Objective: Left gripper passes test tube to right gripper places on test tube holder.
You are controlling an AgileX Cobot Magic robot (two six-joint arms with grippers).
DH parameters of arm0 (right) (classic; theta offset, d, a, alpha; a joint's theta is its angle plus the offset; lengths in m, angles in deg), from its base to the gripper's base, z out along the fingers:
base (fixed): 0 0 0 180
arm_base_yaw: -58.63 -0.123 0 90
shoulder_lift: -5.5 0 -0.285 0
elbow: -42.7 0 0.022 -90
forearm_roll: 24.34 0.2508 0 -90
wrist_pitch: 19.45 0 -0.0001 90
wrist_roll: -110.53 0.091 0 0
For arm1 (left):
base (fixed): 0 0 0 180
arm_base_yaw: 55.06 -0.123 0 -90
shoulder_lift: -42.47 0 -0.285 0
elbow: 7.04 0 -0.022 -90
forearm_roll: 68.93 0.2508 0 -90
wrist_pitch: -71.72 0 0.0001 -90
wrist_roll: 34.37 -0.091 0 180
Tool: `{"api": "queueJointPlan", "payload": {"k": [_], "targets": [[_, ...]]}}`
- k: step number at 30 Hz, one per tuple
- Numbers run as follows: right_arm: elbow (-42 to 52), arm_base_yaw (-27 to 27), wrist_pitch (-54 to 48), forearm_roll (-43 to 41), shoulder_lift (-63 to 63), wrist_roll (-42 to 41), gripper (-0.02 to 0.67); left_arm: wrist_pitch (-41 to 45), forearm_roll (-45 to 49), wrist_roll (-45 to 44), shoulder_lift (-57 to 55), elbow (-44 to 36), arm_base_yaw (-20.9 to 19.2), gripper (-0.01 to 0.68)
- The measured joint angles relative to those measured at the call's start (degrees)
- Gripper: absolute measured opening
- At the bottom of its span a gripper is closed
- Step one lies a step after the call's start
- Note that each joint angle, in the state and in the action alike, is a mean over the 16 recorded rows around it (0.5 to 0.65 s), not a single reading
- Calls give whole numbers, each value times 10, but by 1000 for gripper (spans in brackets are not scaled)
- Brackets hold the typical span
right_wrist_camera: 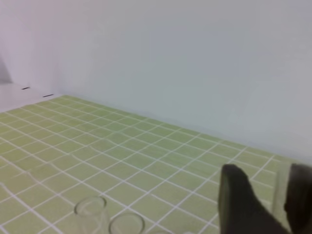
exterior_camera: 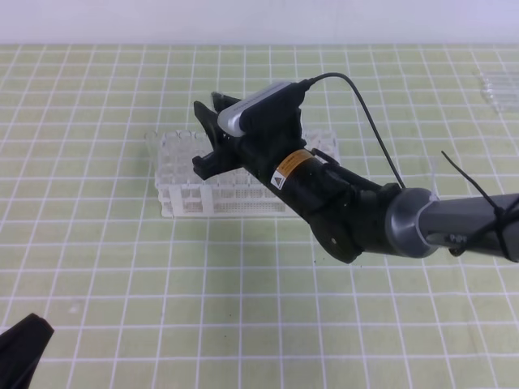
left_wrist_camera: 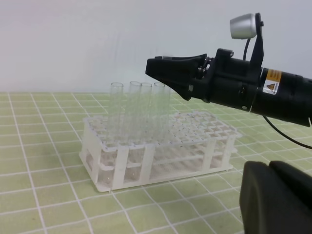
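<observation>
Test tube (left_wrist_camera: pixel 167 112): faint in the left wrist view, upright at the end of the row of clear tubes (left_wrist_camera: pixel 134 112) standing in the near-left part of the test tube holder (left_wrist_camera: pixel 195 141). Its top sits just under the tips of the right end effector (left_wrist_camera: pixel 151 66). In the right wrist view I read a pale translucent strip (right_wrist_camera: pixel 281 190) between the two dark fingers (right_wrist_camera: pixel 236 200) as the same tube. It lies closer to one finger than the other, and I cannot tell whether it touches

Right end effector (exterior_camera: pixel 200 136): jaws apart, hanging over the left half of the holder (exterior_camera: pixel 182 198), pointing left in the high view. Orange warning label (exterior_camera: pixel 292 168) visible on the wrist, black cable (exterior_camera: pixel 365 105) arcing off behind it

Two open tube rims (right_wrist_camera: pixel 90 207) show low in the right wrist view

Holder: white lattice, flat on the green gridded desk (exterior_camera: pixel 243 324), most cells unfilled

Left end effector (exterior_camera: pixel 24 344): well apart from the holder at the bottom-left corner of the high view, only a black tip showing. In its own camera it is a blurred dark mass (left_wrist_camera: pixel 275 200). I cannot tell how its jaws stand, and I see nothing in it
</observation>
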Motion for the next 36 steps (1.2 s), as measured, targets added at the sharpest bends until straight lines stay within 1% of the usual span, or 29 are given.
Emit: {"api": "queueJointPlan", "payload": {"k": [11, 18, 26, 36], "targets": [[3, 0, -1, -2, -13, -4, 32, 2, 2, 0, 0, -1, 0, 0], [25, 0, -29, -3, -64, -12, 33, 3, 2, 0, 0, -1, 0, 0], [80, 0, -134, -7, -190, -16, 24, 3, 1, 0, 0, -1, 0, 0], [192, 0, -251, -11, -390, -15, 4, 2, -2, 0, 0, 1, 0, 0]]}}
